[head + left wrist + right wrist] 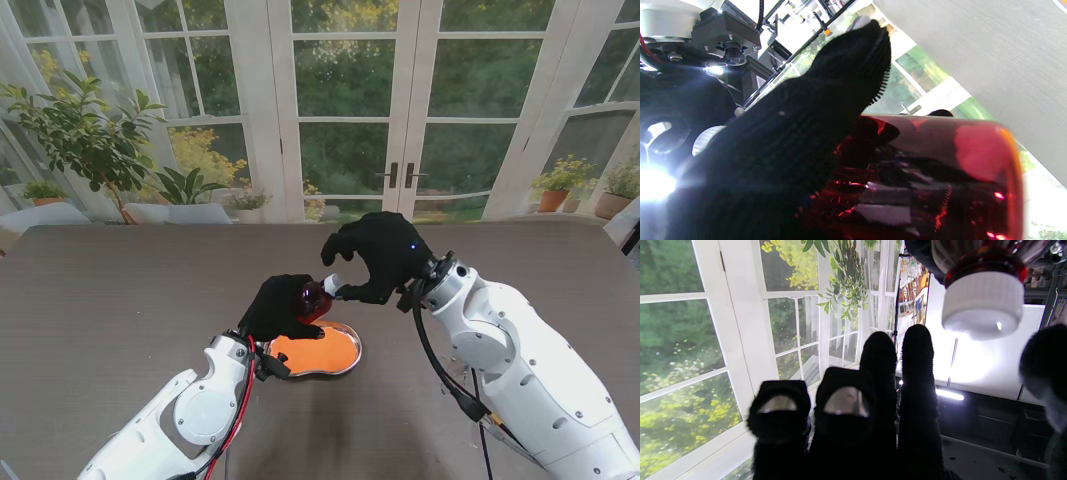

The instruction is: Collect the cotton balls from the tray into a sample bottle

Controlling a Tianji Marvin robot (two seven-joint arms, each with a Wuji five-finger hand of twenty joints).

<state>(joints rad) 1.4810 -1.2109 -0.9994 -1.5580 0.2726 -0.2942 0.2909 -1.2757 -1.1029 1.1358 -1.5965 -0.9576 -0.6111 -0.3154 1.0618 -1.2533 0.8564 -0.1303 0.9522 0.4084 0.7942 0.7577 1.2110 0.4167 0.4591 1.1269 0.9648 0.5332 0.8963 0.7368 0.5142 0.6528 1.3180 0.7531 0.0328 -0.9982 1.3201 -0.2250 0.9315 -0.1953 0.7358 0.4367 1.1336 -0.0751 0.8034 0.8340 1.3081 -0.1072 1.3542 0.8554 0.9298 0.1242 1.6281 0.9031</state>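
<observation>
**Red bottle held over the tray, right hand at its cap**

The red sample bottle [312, 298] lies on its side in the left hand [280, 308], lifted above the far edge of the oval tray [345, 362], whose floor is orange. Its white cap [333, 283] points to the right. The left fingers wrap the glass body. The right hand [375, 258] arches over from the right, its fingertips at the cap; from its wrist view the cap [983, 305] hangs free between fingers [918, 350] and thumb, so that hand holds nothing, fingers spread. No cotton balls can be made out in the tray. The dark table [120, 300] lies bare all around.
</observation>
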